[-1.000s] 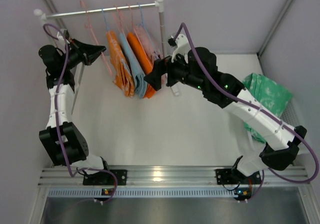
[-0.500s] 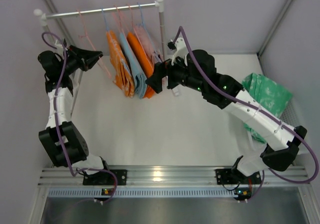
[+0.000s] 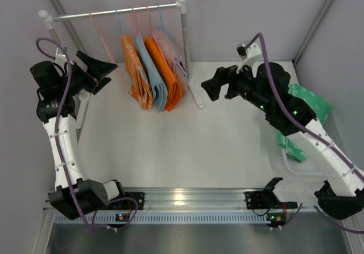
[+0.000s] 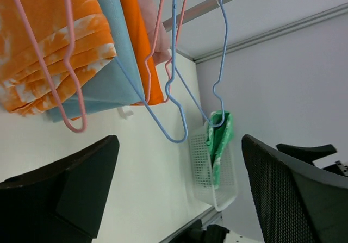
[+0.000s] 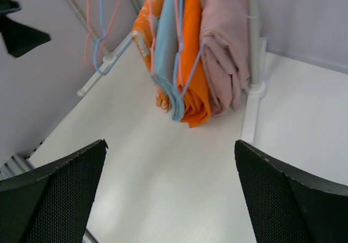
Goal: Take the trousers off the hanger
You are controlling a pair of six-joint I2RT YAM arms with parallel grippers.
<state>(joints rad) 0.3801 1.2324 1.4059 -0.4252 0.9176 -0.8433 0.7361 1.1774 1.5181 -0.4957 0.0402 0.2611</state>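
The trousers (image 3: 310, 103) are found off the hanger (image 3: 98, 31), heaped in a white basket (image 3: 296, 164) at the right edge of the table (image 3: 170, 146) and partly hidden under the right arm. In the left wrist view they are seen bunched inside the basket.

The hanger is hung bare on the rail (image 3: 114, 12), at the left end of the row. Other folded clothes (image 3: 153, 78), orange, light blue and dusty pink, are carried on the hangers beside it.

The left gripper (image 3: 108, 73) is held near the hanger's lower end, its jaws spread wide, with nothing pinched. The right gripper (image 3: 210, 87) is held over the table to the right of the rail's post, also spread wide and empty.
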